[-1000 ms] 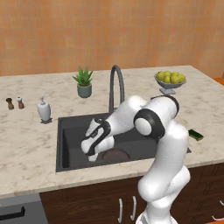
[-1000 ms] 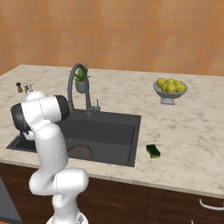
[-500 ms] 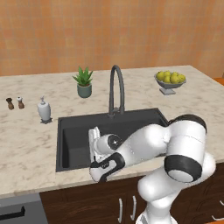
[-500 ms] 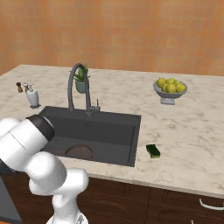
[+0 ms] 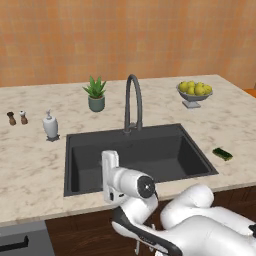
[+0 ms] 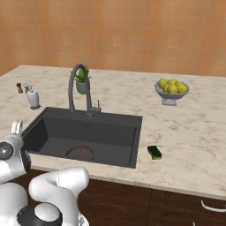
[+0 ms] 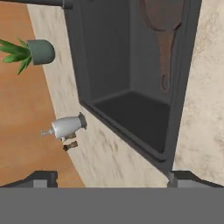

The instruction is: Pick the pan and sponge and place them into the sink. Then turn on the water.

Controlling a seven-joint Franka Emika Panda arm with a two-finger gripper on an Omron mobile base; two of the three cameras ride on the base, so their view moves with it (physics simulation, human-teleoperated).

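The dark brown pan (image 6: 80,153) lies on the floor of the dark grey sink (image 6: 137,132), near its front. In the hand view the pan (image 7: 162,17) shows with its long handle pointing toward the left wall of the sink (image 7: 109,65). My gripper (image 7: 116,177) is open and holds nothing; its tips stand wide apart. It hovers at the sink's front left rim, apart from the pan. The gripper (image 5: 110,156) rises just in front of the basin (image 5: 75,165). The green sponge (image 5: 222,153) lies flat on the counter right of the sink. The sponge (image 6: 154,152) is untouched. No stream leaves the faucet (image 5: 132,100).
A potted plant (image 5: 96,95) stands behind the sink. A soap dispenser (image 5: 50,125) and two small shakers (image 5: 16,118) stand to its left. A bowl of lemons (image 5: 194,92) sits at the back right. My arm is folded low in front of the counter edge.
The hand has come up out of the basin and back toward the counter's front edge, and the arm has folded low. The pan stays in the sink. The sponge has not moved.
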